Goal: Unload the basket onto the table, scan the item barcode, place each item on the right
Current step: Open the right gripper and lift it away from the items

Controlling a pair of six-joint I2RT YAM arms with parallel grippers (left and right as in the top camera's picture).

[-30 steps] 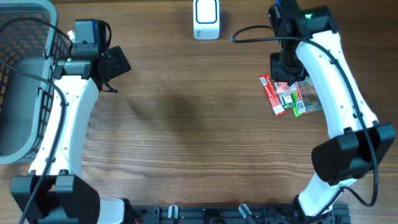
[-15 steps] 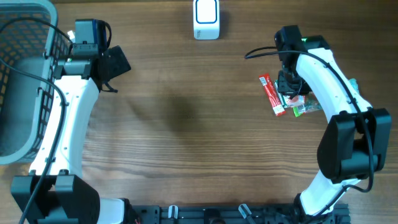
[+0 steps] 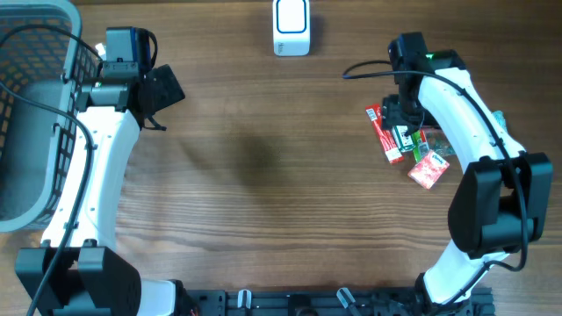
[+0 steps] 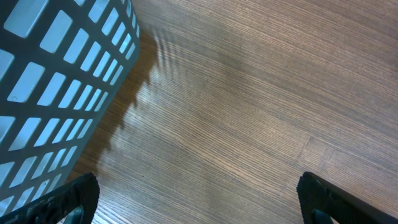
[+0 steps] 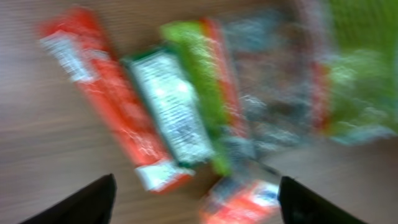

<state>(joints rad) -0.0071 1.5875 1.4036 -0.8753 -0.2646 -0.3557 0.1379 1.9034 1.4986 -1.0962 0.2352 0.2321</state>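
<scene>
The small red crinkly packet (image 3: 428, 168) that was pinched in the right gripper (image 3: 406, 116) a second ago now lies loose on the brown wooden table (image 3: 263, 175), just on the near side of the heap of snack wrappers. The jaws that held it have sprung wide apart and hold nothing. The right arm has drawn in a little from the far side and hangs over that heap, which has a long red stick wrapper (image 3: 383, 133) on its left and a green-and-white packet (image 3: 405, 140) touching it.

The white box-shaped scanner (image 3: 291, 26) sits at the far edge in the middle, well apart from all of them. The left gripper (image 3: 163, 91) waits by the grey plastic basket (image 3: 18, 175) at far left, its jaws fully open and empty.

By my reckoning nothing has been scanned. The packet needs picking up again and carrying to the scanner with its barcode facing it.
</scene>
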